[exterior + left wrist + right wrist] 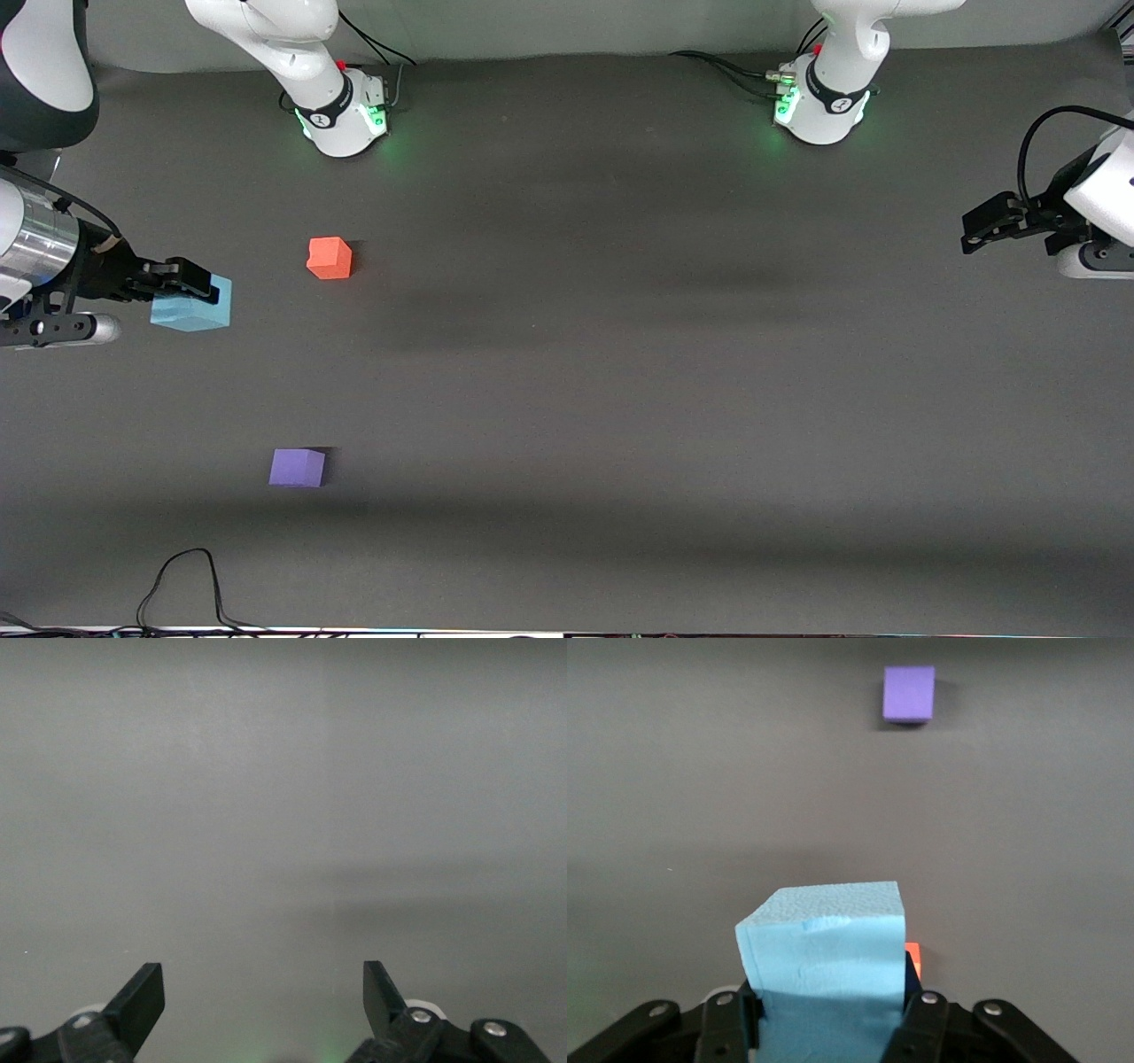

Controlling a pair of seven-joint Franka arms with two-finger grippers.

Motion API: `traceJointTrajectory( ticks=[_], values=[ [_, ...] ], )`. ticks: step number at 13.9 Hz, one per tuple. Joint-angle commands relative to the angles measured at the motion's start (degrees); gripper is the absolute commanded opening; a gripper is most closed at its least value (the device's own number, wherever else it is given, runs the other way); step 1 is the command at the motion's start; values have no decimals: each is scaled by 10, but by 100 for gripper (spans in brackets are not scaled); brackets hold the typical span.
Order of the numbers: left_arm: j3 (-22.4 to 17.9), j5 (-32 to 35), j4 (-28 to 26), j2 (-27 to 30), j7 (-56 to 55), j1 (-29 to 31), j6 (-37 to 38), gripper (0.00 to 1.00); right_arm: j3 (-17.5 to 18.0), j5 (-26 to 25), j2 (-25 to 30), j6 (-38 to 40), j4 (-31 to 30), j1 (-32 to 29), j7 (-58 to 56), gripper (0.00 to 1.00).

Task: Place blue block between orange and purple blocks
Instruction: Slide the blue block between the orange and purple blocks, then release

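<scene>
My right gripper (197, 292) is shut on the blue block (193, 306), a light sky-blue cube held up over the table toward the right arm's end. In the right wrist view the blue block (824, 970) fills the space between the jaws. The orange block (330, 258) rests on the table, and only a sliver of the orange block (913, 955) shows past the blue one. Nearer the front camera lies the purple block (297, 467), also seen as the purple block (908, 694). My left gripper (973, 232) waits open at the left arm's end; its fingertips (142, 997) frame bare table.
The dark grey table mat (620, 372) spreads wide between the blocks and the left arm's end. A black cable (182, 585) loops at the table's edge nearest the front camera. The arm bases (345, 111) stand along the table's back edge.
</scene>
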State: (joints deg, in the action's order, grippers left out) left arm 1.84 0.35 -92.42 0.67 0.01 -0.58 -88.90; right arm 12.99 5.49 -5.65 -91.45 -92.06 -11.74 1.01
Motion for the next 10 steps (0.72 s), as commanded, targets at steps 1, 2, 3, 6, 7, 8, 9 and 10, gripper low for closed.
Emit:
traceJointTrajectory(
  ticks=[1,2,3,6,7,8,9,10],
  values=[
    [1,-2,-5,6,-10,0,-8,100,-19,0,35,-42,-80,1,-15,26],
    [1,-2,-6,6,-10,0,-8,100,-30,0,36,-63,-106,4,-17,26],
    [1,-2,-6,6,-10,0,-9,100,-31,0,35,-95,-140,1,-17,26],
    [1,-3,-6,3,-10,0,-12,100,-42,0,17,-222,-238,0,-36,26],
    [1,-3,-7,4,-10,0,-12,100,-43,0,-1,-253,-253,-2,-42,26],
    [1,-3,-7,4,-10,0,-12,100,-45,0,-18,-278,-261,-2,-44,26],
    [1,-4,-7,4,-10,0,-13,100,-46,1,-43,-304,-266,-2,-45,26],
    [1,-4,-7,3,-10,0,-13,100,-46,1,-70,-332,-270,-1,-50,26]
  ],
)
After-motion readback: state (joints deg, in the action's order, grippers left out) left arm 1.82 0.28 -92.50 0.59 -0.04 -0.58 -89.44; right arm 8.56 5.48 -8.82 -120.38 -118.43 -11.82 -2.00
